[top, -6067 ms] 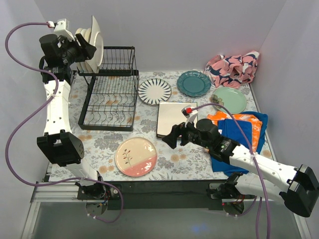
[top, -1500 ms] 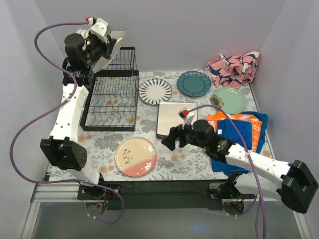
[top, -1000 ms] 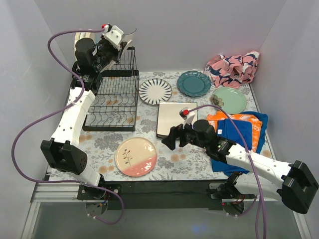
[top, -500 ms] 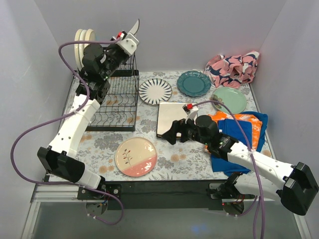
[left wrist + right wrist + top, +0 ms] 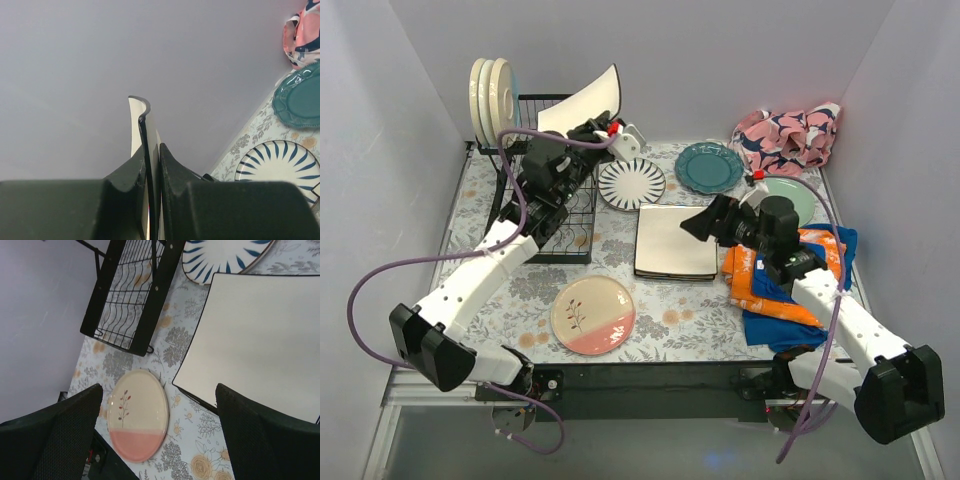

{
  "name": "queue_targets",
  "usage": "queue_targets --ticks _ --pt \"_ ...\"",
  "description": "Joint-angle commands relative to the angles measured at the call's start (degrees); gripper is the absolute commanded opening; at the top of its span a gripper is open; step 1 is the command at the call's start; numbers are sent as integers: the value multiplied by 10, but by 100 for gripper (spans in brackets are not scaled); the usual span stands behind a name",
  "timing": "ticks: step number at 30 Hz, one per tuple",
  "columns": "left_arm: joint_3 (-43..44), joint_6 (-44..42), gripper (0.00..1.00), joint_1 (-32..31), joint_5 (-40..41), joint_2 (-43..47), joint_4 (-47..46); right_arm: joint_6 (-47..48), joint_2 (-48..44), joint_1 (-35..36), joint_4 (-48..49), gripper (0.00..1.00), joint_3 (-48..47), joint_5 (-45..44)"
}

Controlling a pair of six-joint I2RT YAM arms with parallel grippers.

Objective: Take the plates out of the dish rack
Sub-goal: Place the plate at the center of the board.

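My left gripper [image 5: 592, 128] is shut on the lower edge of a square cream plate [image 5: 582, 98] and holds it tilted in the air above the black wire dish rack [image 5: 552, 222]. In the left wrist view the fingers [image 5: 172, 175] clamp the plate's rim [image 5: 141, 125]. Three round cream plates [image 5: 490, 92] stand in the rack's upper left. My right gripper [image 5: 700, 222] is open and empty, above the right edge of the stacked square cream plates [image 5: 670, 242]. Its view shows those plates [image 5: 260, 340] and the rack [image 5: 131, 295].
On the mat lie a pink-and-cream plate [image 5: 593, 314], a black-striped plate [image 5: 631, 183], a teal plate [image 5: 709, 167] and a pale green plate [image 5: 798, 198] partly behind my right arm. An orange and blue cloth [image 5: 790, 290] lies right, a pink patterned cloth [image 5: 787, 137] back right.
My left arm has carried the square cream plate from the rack's upper left rightward and forward over the rack. My right arm has moved toward the back and a little right, still over the square plates.
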State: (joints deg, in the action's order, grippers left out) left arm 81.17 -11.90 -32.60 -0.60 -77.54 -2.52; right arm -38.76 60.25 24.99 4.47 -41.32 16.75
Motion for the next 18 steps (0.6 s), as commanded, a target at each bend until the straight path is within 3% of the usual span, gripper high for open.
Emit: queue_targets --ticks 1,10,15,18 --pt "-12 -118 0 -64 73 49 -146 -37 10 -61 20 98 -52 85" --pt "-100 -204 0 -187 156 59 -222 -67 0 -157 29 98 -74 132" --pt "-188 -213 0 -250 200 58 -279 -68 21 -187 30 98 -98 170" --pt "-198 -216 0 -277 228 28 -322 -71 27 -204 37 98 -101 188"
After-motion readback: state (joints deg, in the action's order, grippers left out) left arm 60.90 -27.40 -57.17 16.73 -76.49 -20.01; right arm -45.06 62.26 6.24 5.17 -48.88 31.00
